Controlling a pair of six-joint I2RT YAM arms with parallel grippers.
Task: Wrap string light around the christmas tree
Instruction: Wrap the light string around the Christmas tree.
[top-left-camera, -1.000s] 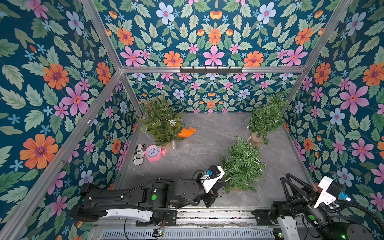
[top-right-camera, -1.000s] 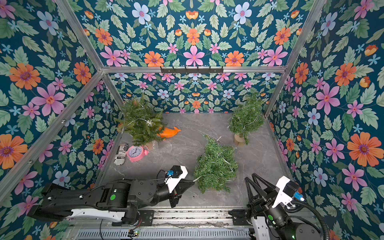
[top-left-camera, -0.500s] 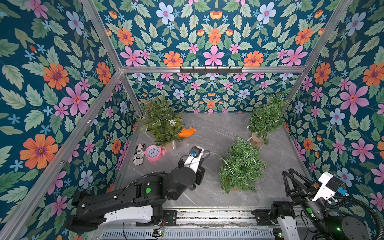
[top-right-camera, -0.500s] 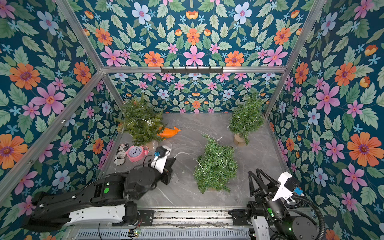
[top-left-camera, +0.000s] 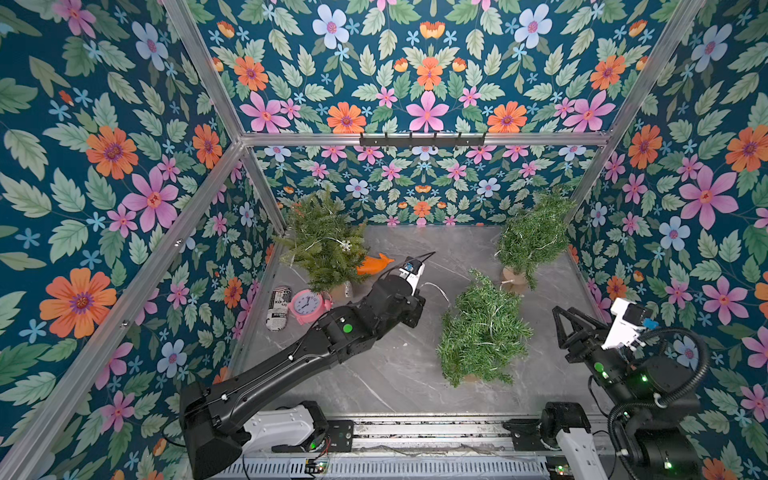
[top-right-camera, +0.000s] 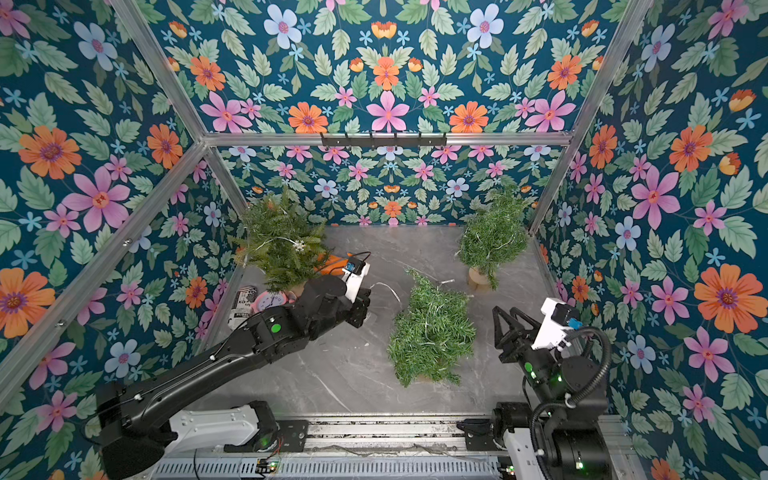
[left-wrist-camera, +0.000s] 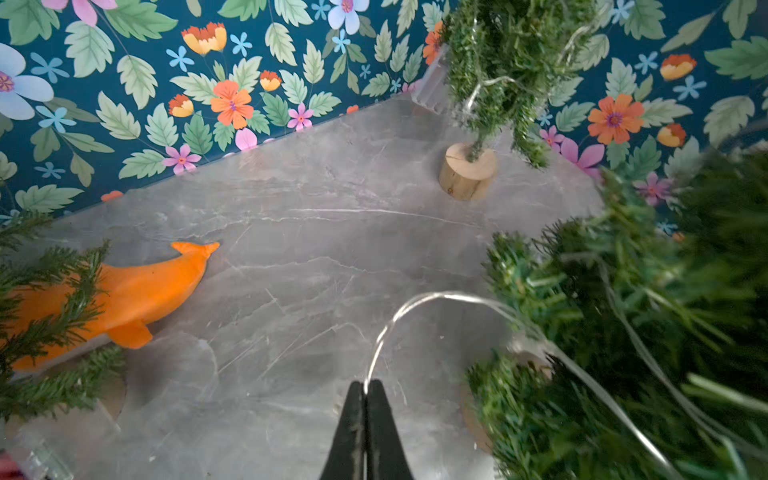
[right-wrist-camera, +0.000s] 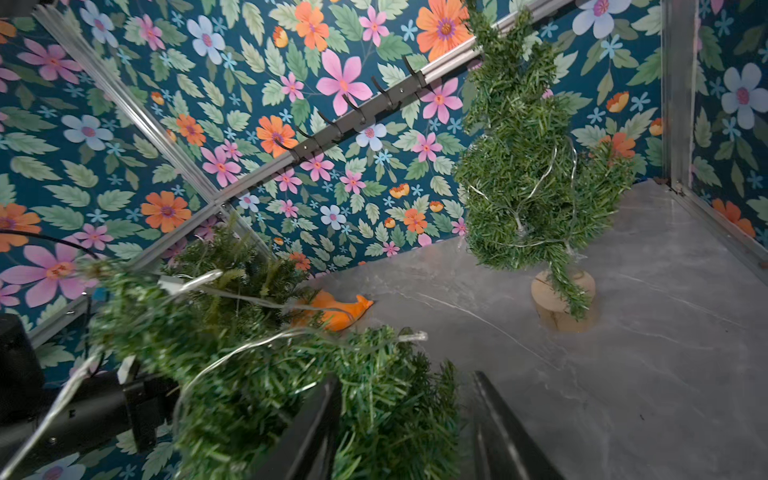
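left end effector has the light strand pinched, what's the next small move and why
Probably sweep the left end effector round the far side of the middle tree, toward the open right end effector. It is shut on the string light, which arcs loose from its tips into that tree's branches, so a sweep should lay another turn.

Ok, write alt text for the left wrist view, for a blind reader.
The left gripper, jaws shut, pinches a thin string light that arcs into a blurred green christmas tree close by. Beyond, on the grey marble table, are an orange dolphin toy and a second small tree on a wooden stump.
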